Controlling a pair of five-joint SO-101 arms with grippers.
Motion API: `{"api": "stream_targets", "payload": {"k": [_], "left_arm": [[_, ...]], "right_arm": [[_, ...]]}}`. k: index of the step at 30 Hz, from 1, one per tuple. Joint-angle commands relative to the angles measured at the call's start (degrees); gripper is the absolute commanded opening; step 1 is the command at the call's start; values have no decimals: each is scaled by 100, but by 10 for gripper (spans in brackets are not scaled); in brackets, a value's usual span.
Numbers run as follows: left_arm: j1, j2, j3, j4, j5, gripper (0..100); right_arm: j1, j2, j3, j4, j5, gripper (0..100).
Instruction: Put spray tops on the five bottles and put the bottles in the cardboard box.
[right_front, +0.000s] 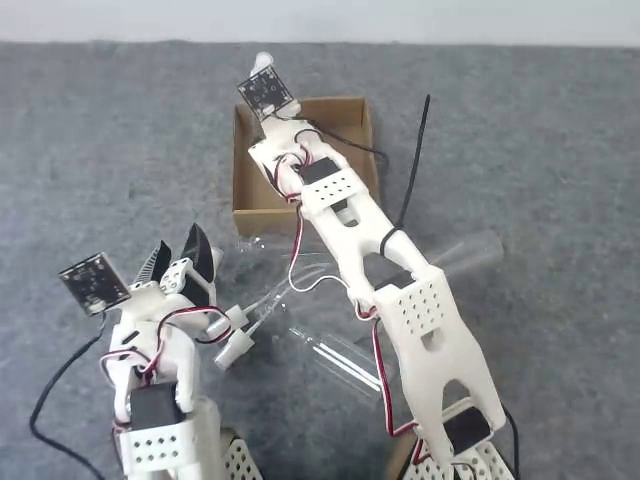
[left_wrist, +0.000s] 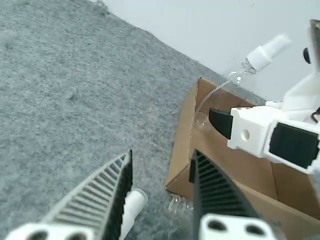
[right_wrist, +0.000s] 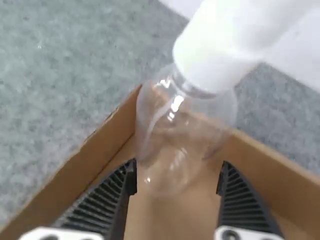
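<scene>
Right pincer (right_wrist: 177, 176) is pinching a clear plastic bottle with white spray top (right_wrist: 182, 127) over the brown cardboard box (right_wrist: 97, 167); left pincer (left_wrist: 161, 161) is hanging spread; other clear bottles (right_front: 340, 352) are lying on the grey surface (right_front: 100, 130), unboxed.

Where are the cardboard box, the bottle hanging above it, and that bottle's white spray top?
cardboard box (right_front: 335, 103), high view, on its far rim.
bottle (right_wrist: 175, 135), right wrist view, on its clear body.
spray top (right_wrist: 225, 50), right wrist view, on its white collar.

Grey carpeted table (right_front: 540, 130) — on it the cardboard box (right_front: 241, 165), clear bottles (right_front: 345, 360) lying flat, white spray tops (right_front: 236, 349).
</scene>
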Motion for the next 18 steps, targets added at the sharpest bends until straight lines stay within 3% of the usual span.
{"api": "stream_targets", "payload": {"k": [1, 6, 18], "left_arm": [[9, -44, -75, 35, -53, 180], [9, -44, -75, 35, -53, 180], [9, -44, -75, 35, -53, 180]], "right_arm": [[66, -664, -387, 268, -35, 203], [66, -840, -369, 637, -35, 258], [127, -1640, -369, 2290, -26, 210]]}}
